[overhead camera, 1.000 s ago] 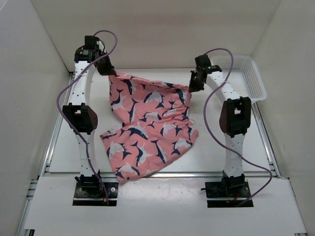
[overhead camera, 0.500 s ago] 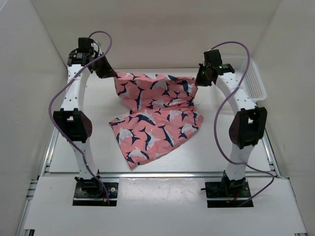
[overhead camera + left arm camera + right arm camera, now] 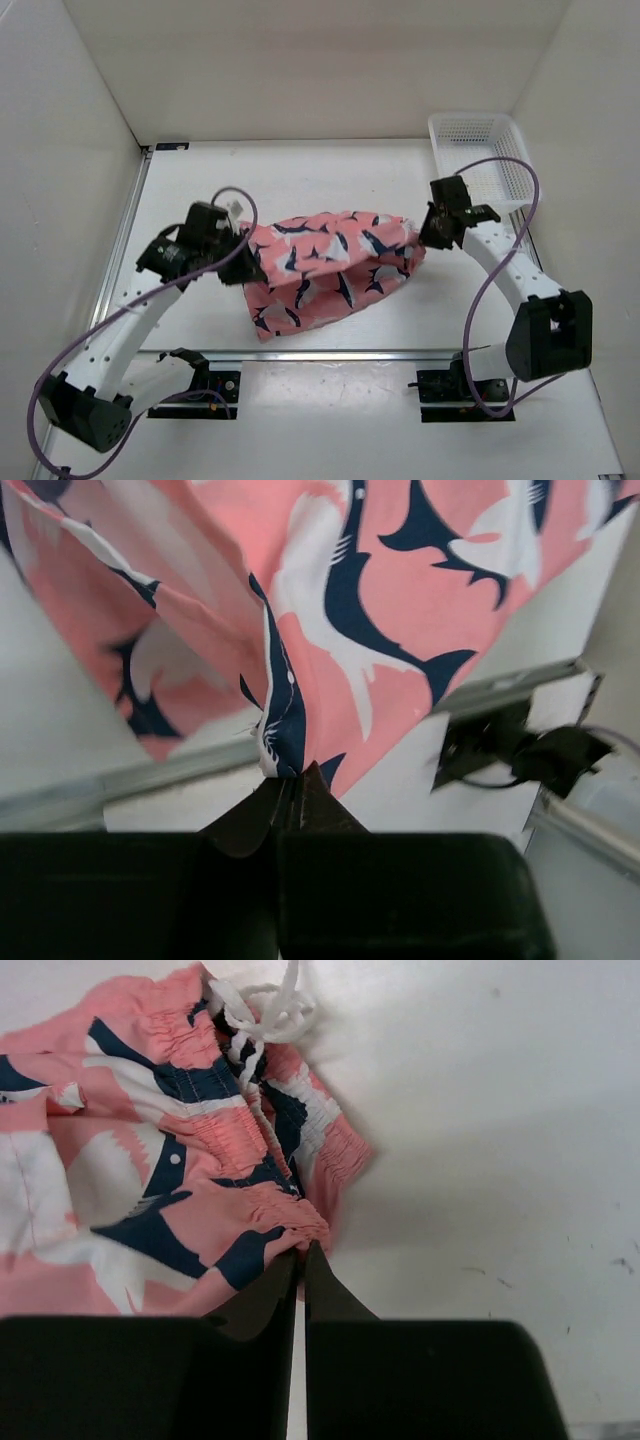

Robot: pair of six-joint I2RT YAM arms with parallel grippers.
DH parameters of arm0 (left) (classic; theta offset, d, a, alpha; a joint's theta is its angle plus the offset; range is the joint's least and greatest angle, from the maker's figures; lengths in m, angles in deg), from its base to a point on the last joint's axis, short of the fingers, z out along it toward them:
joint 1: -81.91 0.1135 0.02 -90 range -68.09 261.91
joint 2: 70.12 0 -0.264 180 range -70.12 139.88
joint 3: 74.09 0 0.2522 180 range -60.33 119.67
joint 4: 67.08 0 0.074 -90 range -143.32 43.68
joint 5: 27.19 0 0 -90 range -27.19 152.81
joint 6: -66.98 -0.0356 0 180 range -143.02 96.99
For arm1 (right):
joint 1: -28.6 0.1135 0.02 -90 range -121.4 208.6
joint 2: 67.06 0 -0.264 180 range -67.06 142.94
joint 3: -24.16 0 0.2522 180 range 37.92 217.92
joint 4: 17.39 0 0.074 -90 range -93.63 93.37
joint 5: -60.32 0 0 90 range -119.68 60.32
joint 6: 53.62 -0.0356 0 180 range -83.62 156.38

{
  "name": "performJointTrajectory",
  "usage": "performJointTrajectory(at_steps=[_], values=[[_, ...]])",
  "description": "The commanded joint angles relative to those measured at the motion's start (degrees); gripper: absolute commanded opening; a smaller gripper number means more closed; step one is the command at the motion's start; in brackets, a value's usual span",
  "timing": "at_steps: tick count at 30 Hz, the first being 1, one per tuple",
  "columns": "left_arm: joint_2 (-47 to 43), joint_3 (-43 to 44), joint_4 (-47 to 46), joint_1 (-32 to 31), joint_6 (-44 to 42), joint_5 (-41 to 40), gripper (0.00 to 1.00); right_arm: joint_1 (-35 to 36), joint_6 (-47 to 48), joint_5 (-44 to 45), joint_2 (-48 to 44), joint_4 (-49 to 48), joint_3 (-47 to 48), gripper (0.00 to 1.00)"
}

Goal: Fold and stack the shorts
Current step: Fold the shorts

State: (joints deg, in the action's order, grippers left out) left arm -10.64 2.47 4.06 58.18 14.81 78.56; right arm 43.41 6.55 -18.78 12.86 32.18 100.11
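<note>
A: Left gripper (image 3: 290,792) first, bottom centre of its wrist view. Its black fingers are pressed together on a dark-trimmed edge of the salmon-pink soft fabric shorts printed with navy-and-white sharks (image 3: 400,610), and the cloth fans away above!

B: Right gripper (image 3: 302,1257), same story. Its tips are pinched on the gathered elastic waistband, with the white cord drawstring (image 3: 265,1010) knotted near the top of that frame

A: Overhead now, the shorts sit bunched in the middle of the frame. As far as I can tell they're held partly up off the white table (image 3: 300,180), with only the lower part resting on it, strung between the two grippers at centre-left and centre-right

B: White plastic mesh basket (image 3: 480,150) is well apart, upper right

A: How will this thing handle, do you reckon?

B: Light and floppy, I'd say. No stiffness, so whatever isn't held sags and creases. It looks thin, maybe a bit slick, so a shallow pinch could slip

A: So where to grab?

B: Waistband and hem trim. That thicker, doubled cloth gives the fingers something to bite. Holds at the corners, well spread, should keep a fold line straight
</note>
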Motion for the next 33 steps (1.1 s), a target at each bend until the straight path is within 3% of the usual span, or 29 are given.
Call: performJointTrajectory(at_steps=[1,2,3,4,5,6,10,15,16,18,20,28,30,31,33], values=[[-7.1,-8.7,-1.3,-3.2,7.7,-3.2,0.1,0.4,-3.7,4.3,-6.2,-1.6,-5.6,0.05],[-8.5,-12.8,-1.3,-3.7,8.5,-2.7,0.1,0.4,-4.5,5.3,-7.0,-0.9,-8.2,0.13],[-9.6,-14.8,-1.3,-3.7,9.7,-2.1,0.38,0.4,-4.5,5.3,-7.8,-0.9,-9.2,0.26],[-10.4,-16.6,-1.3,-3.7,9.7,-0.6,0.6,0.4,-4.5,5.3,-9.4,-0.9,-10.0,0.47],[-11.0,-18.9,-1.3,-3.7,10.4,-0.6,0.75,0.4,-4.5,5.3,-10.4,-0.4,-10.5,0.54],[-11.6,-19.6,-1.3,-3.7,10.4,0.2,0.81,0.4,-4.0,4.1,-11.3,-0.4,-10.5,0.6],[-11.1,-20.2,-0.1,-3.7,10.4,-1.9,0.85,0.9,-4.0,2.0,-17.7,2.4,-10.5,0.63],[-7.6,-22.6,1.1,-3.7,13.3,-4.1,0.75,0.4,-8.5,-1.3,-25.7,4.1,-14.4,0.57],[-6.9,-24.8,1.1,-3.7,14.6,-4.1,0.77,-0.1,-9.5,-3.4,-26.2,4.1,-15.2,0.57],[-4.9,-26.8,-1.6,-3.7,15.2,-2.4,0.89,-1.9,-13.3,-11.1,-26.8,3.6,-17.8,0.66],[-3.8,-29.2,-3.9,-3.7,16.8,-1.9,1.0,-3.0,-16.0,-15.6,-27.5,-0.1,-19.7,0.7],[3.3,-31.7,-14.0,-3.7,18.3,0.2,1.0,-7.8,-26.9,-25.3,-24.1,-11.5,-26.9,0.65],[4.7,-30.3,-14.7,-3.7,18.3,0.2,0.95,-8.5,-29.3,-26.8,-21.8,-16.2,-28.3,0.62],[5.4,-30.3,-14.7,-3.7,17.7,0.2,0.87,-8.5,-29.3,-26.8,-20.9,-17.4,-28.4,0.62],[7.6,-29.8,-15.2,-3.7,17.7,-0.3,0.83,-9.0,-29.3,-26.1,-17.5,-18.8,-27.3,0.62]])
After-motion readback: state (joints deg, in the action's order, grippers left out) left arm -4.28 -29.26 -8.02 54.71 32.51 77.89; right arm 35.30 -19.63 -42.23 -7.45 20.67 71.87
